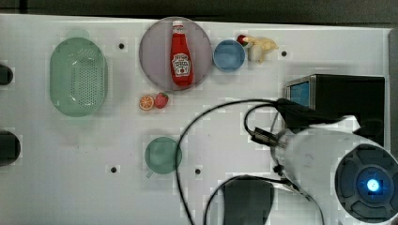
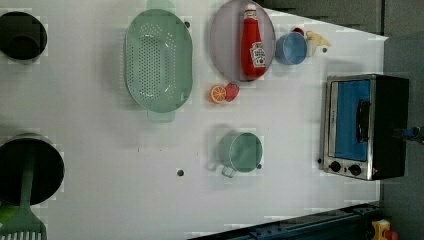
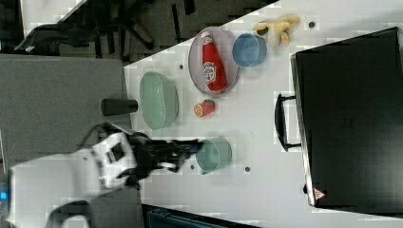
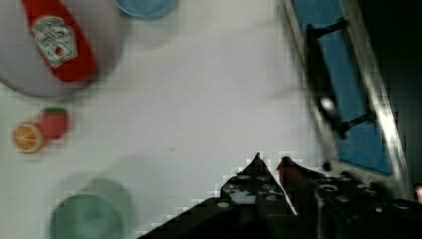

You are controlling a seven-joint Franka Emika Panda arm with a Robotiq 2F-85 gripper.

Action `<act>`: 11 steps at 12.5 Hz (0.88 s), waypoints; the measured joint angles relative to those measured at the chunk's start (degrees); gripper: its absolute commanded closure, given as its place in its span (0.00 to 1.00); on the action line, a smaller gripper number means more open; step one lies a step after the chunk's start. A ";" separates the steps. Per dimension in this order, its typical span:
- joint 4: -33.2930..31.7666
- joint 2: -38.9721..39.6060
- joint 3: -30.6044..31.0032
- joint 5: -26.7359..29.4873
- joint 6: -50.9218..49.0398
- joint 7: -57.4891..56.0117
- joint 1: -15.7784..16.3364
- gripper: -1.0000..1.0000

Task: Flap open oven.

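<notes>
My arm [image 1: 324, 154] enters at the top view's lower right, white links with black cables looped along them. In the right view my arm reaches from the right view's lower left toward the right view's centre, forearm roughly level. My end effector [image 4: 268, 162] shows its two dark fingertips [image 4: 256, 162] set close together, a narrow gap between them, nothing held. In the right view my end effector [image 3: 192, 147] hangs above the counter [image 3: 256, 142], touching nothing.
</notes>
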 measured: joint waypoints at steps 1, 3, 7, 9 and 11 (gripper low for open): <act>-1.34 0.25 -1.37 -0.79 2.34 -2.80 -0.09 0.83; -1.68 2.95 -3.23 -0.51 5.47 -8.90 -0.52 0.83; -1.68 11.11 -7.65 -0.42 11.65 -16.51 -0.88 0.83; -1.79 14.26 -8.80 -0.52 13.92 -17.04 -1.27 0.83; -2.57 15.61 -10.14 -0.34 15.90 -17.96 -1.21 0.83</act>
